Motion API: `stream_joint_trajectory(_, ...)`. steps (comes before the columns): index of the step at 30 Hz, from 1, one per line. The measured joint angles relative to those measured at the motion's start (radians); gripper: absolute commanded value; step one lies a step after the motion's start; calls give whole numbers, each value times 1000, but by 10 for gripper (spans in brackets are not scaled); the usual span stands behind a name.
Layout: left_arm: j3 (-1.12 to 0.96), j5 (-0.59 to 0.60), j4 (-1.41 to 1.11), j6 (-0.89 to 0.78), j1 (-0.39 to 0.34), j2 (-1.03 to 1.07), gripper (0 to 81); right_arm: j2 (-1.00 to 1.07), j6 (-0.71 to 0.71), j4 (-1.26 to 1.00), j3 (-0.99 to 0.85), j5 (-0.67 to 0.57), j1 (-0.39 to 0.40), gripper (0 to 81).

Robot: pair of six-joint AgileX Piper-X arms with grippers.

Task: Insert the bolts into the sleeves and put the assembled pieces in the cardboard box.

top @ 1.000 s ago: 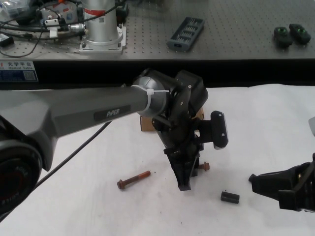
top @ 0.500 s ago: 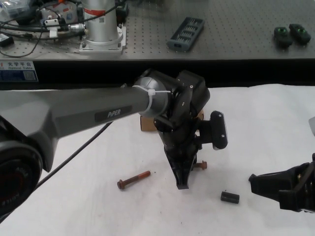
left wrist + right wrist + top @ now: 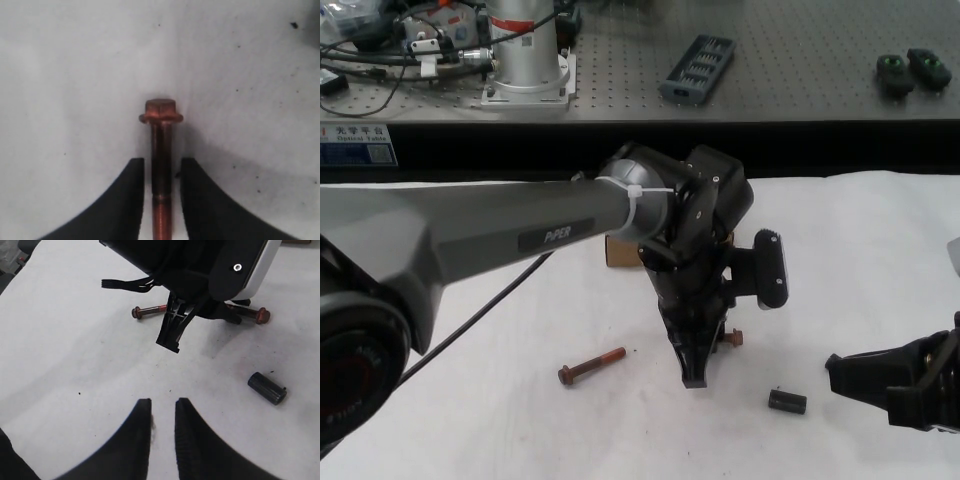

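Nothing is assembled yet, I judge. My left claw [image 3: 162, 161] straddles one bolt [image 3: 161, 125] on the cloth [image 3: 500, 430], fingers not yet clenched. The other bolt [image 3: 592, 366] and the sleeve [image 3: 787, 402] lie loose nearby. The right claw [image 3: 163, 402] is partly open and empty. The cardboard box [image 3: 618, 254] waits farther back.

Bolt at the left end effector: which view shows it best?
Left wrist view: the bolt shows head and shank between the left end effector's fingers. The high view catches mainly its head, as does the right wrist view.
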Motion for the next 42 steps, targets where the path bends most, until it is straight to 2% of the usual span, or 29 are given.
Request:
stream_joint_trajectory(8, -4, -1, 0, 10, -5, 0, 208, 0, 0, 0, 0, -1, 0, 142)
stream_joint_trajectory(25, -4, 14, -1, 15, -26, 0, 209, -2, 15, -5, 73, -15, 0, 142)
stream_joint_trajectory(27, -4, 2, -16, 7, -26, 0, 172, -2, 18, -19, 73, -20, 0, 142)
stream_joint_trajectory(31, -4, -21, -34, 4, -26, 7, 17, -2, 38, -39, 73, -42, 0, 142)
stream_joint_trajectory(42, -4, -43, -39, -18, -28, 7, 6, -2, 44, -45, 73, -64, 0, 142)
